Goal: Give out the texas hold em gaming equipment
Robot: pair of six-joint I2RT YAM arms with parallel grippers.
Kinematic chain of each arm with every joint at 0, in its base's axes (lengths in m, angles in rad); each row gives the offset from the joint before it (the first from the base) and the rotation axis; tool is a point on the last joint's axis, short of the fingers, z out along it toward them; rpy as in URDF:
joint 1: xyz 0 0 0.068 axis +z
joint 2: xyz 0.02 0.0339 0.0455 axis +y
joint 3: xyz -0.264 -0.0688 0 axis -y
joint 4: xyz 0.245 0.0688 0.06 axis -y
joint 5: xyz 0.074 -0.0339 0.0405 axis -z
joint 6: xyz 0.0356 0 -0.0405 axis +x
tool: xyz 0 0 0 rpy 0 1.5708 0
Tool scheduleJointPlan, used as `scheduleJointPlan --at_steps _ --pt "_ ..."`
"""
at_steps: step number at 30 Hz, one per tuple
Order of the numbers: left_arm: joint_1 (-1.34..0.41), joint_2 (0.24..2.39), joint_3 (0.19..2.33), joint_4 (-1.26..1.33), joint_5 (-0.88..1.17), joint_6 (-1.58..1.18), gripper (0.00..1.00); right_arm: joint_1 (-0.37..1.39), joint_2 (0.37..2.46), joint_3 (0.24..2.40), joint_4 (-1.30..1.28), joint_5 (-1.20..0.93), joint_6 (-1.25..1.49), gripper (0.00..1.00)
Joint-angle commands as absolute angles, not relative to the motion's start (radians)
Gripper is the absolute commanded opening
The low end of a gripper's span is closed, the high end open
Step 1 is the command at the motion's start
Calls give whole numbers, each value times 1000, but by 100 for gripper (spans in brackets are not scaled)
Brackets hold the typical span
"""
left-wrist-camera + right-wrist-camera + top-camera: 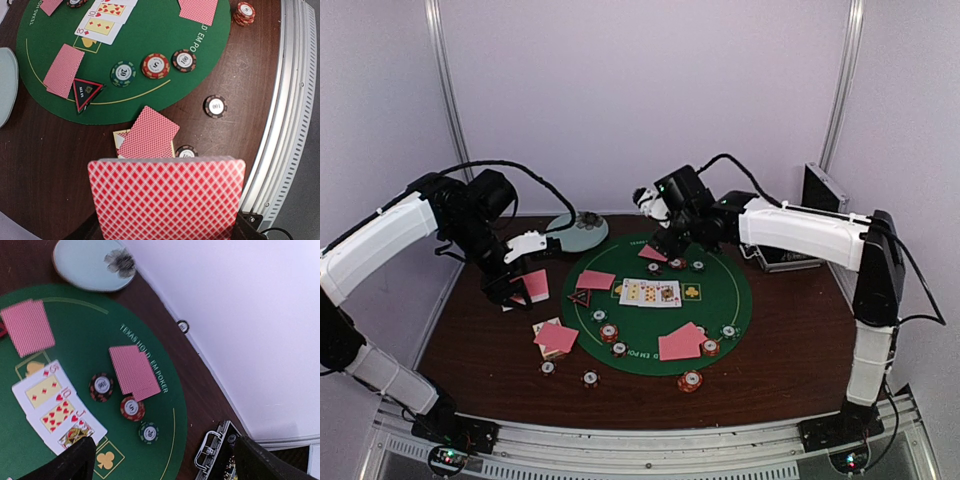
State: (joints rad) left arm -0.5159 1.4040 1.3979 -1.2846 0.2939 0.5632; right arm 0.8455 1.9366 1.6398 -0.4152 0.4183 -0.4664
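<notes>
A pink-backed card [167, 197] fills the bottom of the left wrist view, back toward the lens. Its long axis runs across the frame and its lower edge is cut off. The left claw [515, 287] is clenched on it, above the surface's left side. Its fingers are hidden behind the card, and whether this is one card or a pack cannot be told.

The surface [470, 350] is dark brown wood carrying a round green felt mat [725, 300], with a ribbed metal rail [280, 125] along the near edge. Plain pale walls [640, 100] and metal posts close the space.

On the felt, the face-up cards [650, 292] lie in a row running left to right. Further pink-backed cards and striped chips are spread around the mat and off it. The red-black triangle marker [86, 93] points one corner toward the held card.

The right claw [663, 243] hangs released over the mat's far edge, its dark fingers [75, 460] spread wide with nothing between them. The metal case [215, 455] is cut off by the frame, and a dark blurred object on the pale plate [85, 265] cannot be made out.
</notes>
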Motion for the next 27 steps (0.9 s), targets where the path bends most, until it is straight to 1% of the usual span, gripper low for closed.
scheduleJointPlan --at_steps 1,3,5,10,15,17,20,24,27 --pt "-514 1375 1415 -1283 301 571 0 773 1904 1838 -636 302 -145 99" --pt "-514 1375 1417 -1281 298 567 0 714 1935 1950 -735 179 -51 100" --pt "-514 1373 1415 -1280 297 566 0 671 1939 2002 -783 57 51 100" --pt "-514 1373 1417 -1281 291 566 0 626 1806 1863 -579 -158 234 99" --pt "-514 1371 1417 -1279 294 566 0 545 1839 1865 -522 -507 435 100" --pt "-514 1371 1417 -1279 294 566 0 534 1859 1847 -477 -608 505 99" --pt "-514 1370 1417 -1278 292 566 0 544 1861 1795 -409 -644 568 99" --pt "-514 1372 1416 -1274 291 564 0 584 1852 1779 -422 -615 567 100" --pt "-514 1375 1416 -1270 293 563 0 624 1858 1750 -368 -651 636 99"
